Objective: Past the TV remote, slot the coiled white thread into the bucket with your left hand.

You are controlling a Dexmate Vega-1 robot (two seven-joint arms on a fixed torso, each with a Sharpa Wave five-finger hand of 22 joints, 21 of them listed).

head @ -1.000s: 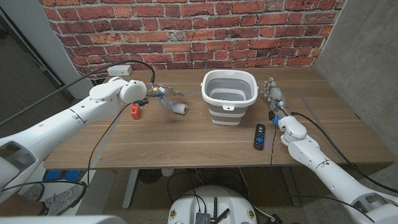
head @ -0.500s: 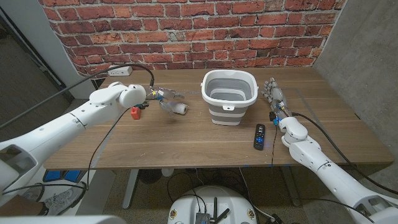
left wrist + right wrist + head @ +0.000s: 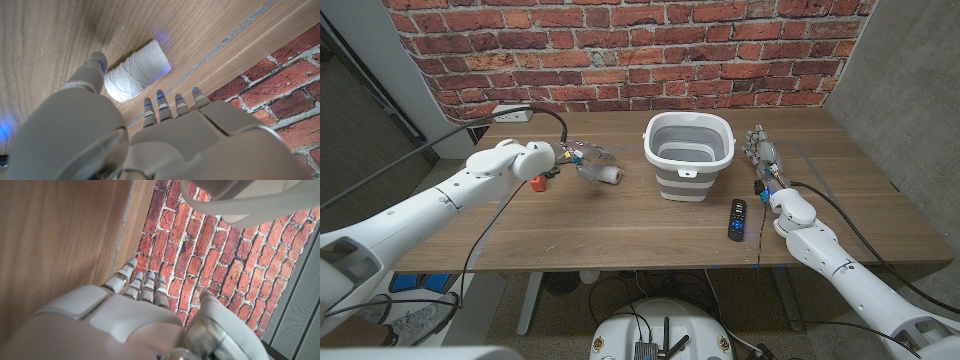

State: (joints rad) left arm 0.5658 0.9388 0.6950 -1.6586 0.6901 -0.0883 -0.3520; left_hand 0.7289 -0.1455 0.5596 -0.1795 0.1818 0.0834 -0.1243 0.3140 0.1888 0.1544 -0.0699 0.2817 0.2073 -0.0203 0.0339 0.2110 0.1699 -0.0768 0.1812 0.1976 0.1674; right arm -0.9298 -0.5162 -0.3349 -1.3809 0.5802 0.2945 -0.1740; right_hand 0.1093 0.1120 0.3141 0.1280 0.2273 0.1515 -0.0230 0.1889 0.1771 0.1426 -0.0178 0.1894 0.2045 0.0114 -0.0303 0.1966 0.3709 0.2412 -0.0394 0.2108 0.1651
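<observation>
The coiled white thread (image 3: 611, 175) lies on its side on the table, left of the bucket (image 3: 688, 153), a grey and white collapsible one standing upright. My left hand (image 3: 584, 158) hovers just left of the thread, fingers spread and holding nothing. In the left wrist view the thread (image 3: 136, 76) lies just beyond my left hand (image 3: 125, 135), the thumb close beside it. The black TV remote (image 3: 737, 219) lies in front of the bucket, to its right. My right hand (image 3: 761, 155) hovers sideways above the table, right of the bucket, fingers straight, empty.
A small red object (image 3: 536, 181) sits on the table partly behind my left wrist. A white power strip (image 3: 510, 113) lies at the back left. The brick wall (image 3: 170, 255) runs behind the table; the bucket rim (image 3: 250, 205) shows in the right wrist view.
My left wrist and forearm have shifted slightly toward the thread and lower. The thread, bucket, remote and right hand have not moved.
</observation>
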